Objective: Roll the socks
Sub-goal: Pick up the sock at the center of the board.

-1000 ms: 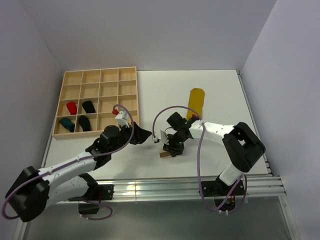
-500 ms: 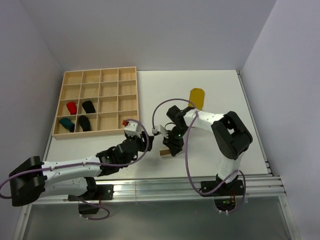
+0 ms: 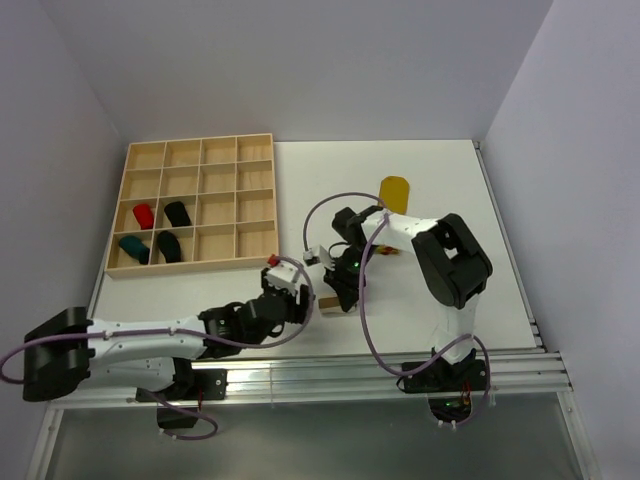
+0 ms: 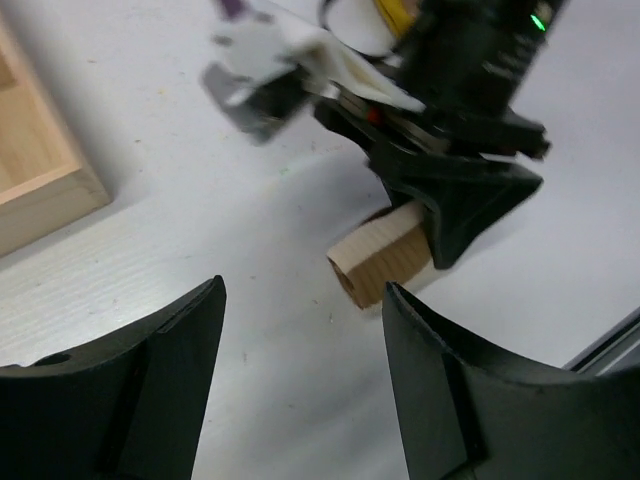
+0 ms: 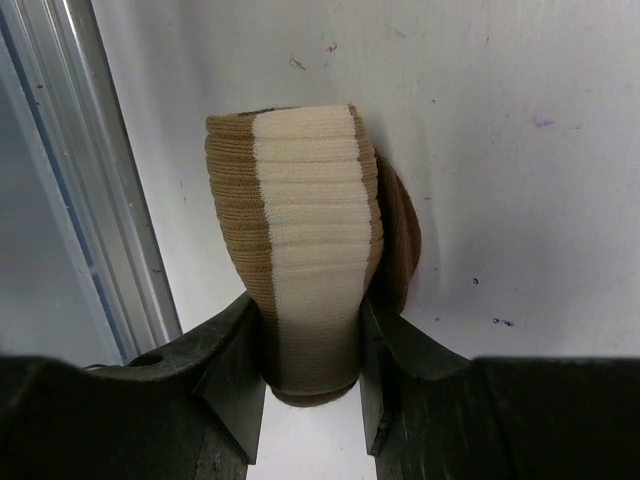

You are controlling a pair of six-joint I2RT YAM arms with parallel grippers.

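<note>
**Ribbed knit on a speckly tabletop**

The rolled sock (image 5: 310, 250) is ribbed knit cloth, soft and matt. The tabletop (image 5: 480, 150) is smooth matt white with a few specks. The right gripper (image 5: 308, 315) has matt black plastic jaws. The rail (image 5: 110, 200) is brushed metal, and the tray (image 3: 200, 139) is bare wood.

six socks (image 3: 143, 215), one wooden tray (image 3: 236, 195)

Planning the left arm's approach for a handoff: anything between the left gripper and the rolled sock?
Nothing visible. Only bare table lies between the open left gripper and the sock roll. The right gripper is clamped on the roll's far end, so only the near end is free.
</note>
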